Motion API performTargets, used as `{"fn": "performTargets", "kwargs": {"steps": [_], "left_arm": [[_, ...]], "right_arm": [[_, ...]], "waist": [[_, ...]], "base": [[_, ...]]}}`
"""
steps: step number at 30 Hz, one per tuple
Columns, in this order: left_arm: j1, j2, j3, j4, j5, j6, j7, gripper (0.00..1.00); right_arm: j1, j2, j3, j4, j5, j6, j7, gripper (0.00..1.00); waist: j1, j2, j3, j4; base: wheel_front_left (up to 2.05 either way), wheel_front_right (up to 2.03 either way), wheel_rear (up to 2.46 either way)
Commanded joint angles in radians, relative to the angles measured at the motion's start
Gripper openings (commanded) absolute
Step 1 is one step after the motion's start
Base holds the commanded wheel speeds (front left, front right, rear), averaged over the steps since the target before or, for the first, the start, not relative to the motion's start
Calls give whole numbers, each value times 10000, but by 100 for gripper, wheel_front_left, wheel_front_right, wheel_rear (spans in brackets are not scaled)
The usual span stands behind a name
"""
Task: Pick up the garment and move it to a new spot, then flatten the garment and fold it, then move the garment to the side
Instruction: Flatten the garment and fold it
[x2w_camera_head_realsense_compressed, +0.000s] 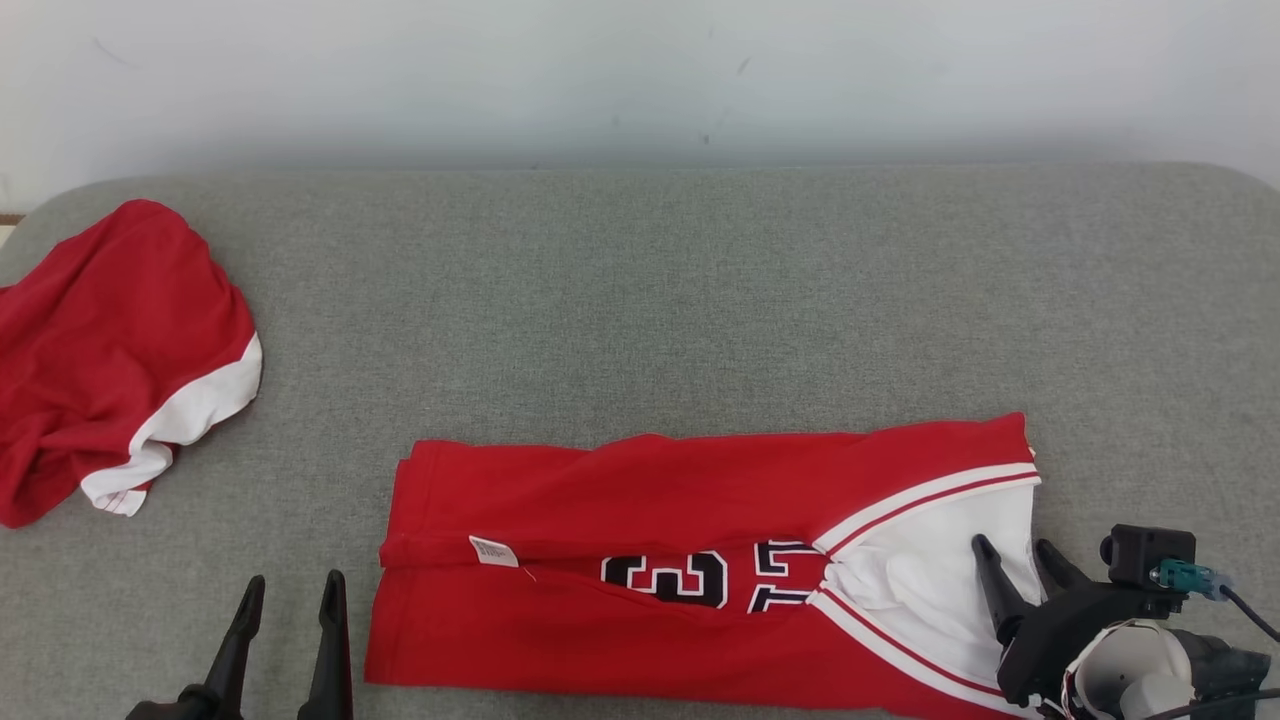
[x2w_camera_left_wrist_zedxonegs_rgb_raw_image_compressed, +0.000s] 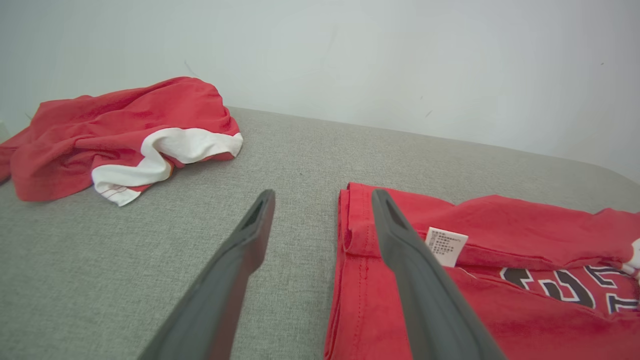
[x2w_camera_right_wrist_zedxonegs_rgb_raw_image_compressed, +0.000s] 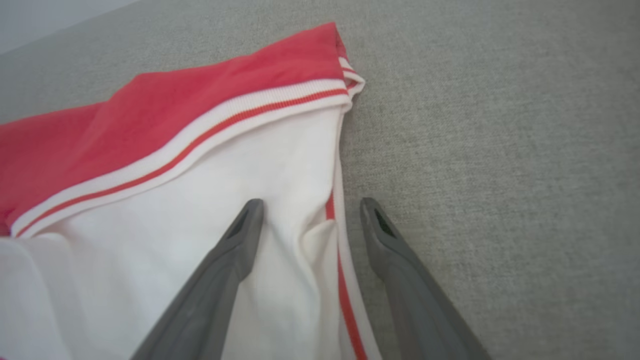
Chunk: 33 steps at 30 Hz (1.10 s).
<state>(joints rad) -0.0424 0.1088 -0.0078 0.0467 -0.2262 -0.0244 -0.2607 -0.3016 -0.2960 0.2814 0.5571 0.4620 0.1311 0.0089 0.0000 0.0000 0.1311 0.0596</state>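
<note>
The garment (x2w_camera_head_realsense_compressed: 620, 490) is a red jersey with a white side panel and black numerals, lying folded into a long band on the grey padded surface (x2w_camera_head_realsense_compressed: 700, 300). My left gripper (x2w_camera_head_realsense_compressed: 295, 585) stands open just off its left hem. In the left wrist view the left gripper (x2w_camera_left_wrist_zedxonegs_rgb_raw_image_compressed: 322, 196) has one finger over grey cloth and the other in front of the garment (x2w_camera_left_wrist_zedxonegs_rgb_raw_image_compressed: 500, 220). My right gripper (x2w_camera_head_realsense_compressed: 1012, 547) is open at the white end. Seen from the right wrist, the right gripper (x2w_camera_right_wrist_zedxonegs_rgb_raw_image_compressed: 311, 204) straddles the garment (x2w_camera_right_wrist_zedxonegs_rgb_raw_image_compressed: 175, 100) edge, gripping nothing.
A second red and white piece of clothing (x2w_camera_head_realsense_compressed: 110, 350) lies crumpled at the far left of the surface, also seen from the left wrist as a heap (x2w_camera_left_wrist_zedxonegs_rgb_raw_image_compressed: 125, 135). A pale wall (x2w_camera_head_realsense_compressed: 640, 80) backs the surface. A white care label (x2w_camera_head_realsense_compressed: 493, 551) sticks out near the jersey's left end.
</note>
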Motion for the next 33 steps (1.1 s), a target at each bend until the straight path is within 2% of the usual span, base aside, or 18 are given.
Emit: {"fn": "performTargets", "kwargs": {"steps": [1,2,3,4,12,20,24,29,33], "left_arm": [[33,-30,75,-15,95,-21,-46,100],[26,-48,113,-23,93,-51,-46,100],[20,-73,148,-18,109,-77,-46,100],[12,-95,182,-8,133,-77,-46,100],[-77,-223,375,64,255,-198,-46,100],[-110,-338,602,137,365,-342,-46,100],[-92,-389,713,157,394,-403,-46,100],[3,-444,850,213,434,-429,-46,100],[13,-476,845,244,481,-494,-46,100]], "right_arm": [[-21,121,127,106,84,-4,109,100],[-27,141,194,130,143,-1,142,38],[-32,152,245,127,201,0,111,9],[-42,152,293,117,249,0,80,0],[-348,-160,287,141,409,-8,-300,0],[-825,-1067,-509,427,-30,-9,-626,0],[-957,-1224,-732,294,-120,-8,-545,0],[-814,-1064,-364,-577,827,-8,-300,0],[-637,-1250,238,-1619,1916,-6,19,0]], "waist": [[0,0,49,8],[0,0,69,2],[0,0,87,-5],[0,0,102,-18],[0,0,154,-114],[0,0,160,-275],[0,0,142,-403],[0,0,10,-620],[0,0,-71,-748]], "base": [[0,0,0],[0,0,0],[0,0,0],[0,0,0],[0,0,0],[0,0,0],[0,0,0],[0,0,0],[0,0,0]]}}
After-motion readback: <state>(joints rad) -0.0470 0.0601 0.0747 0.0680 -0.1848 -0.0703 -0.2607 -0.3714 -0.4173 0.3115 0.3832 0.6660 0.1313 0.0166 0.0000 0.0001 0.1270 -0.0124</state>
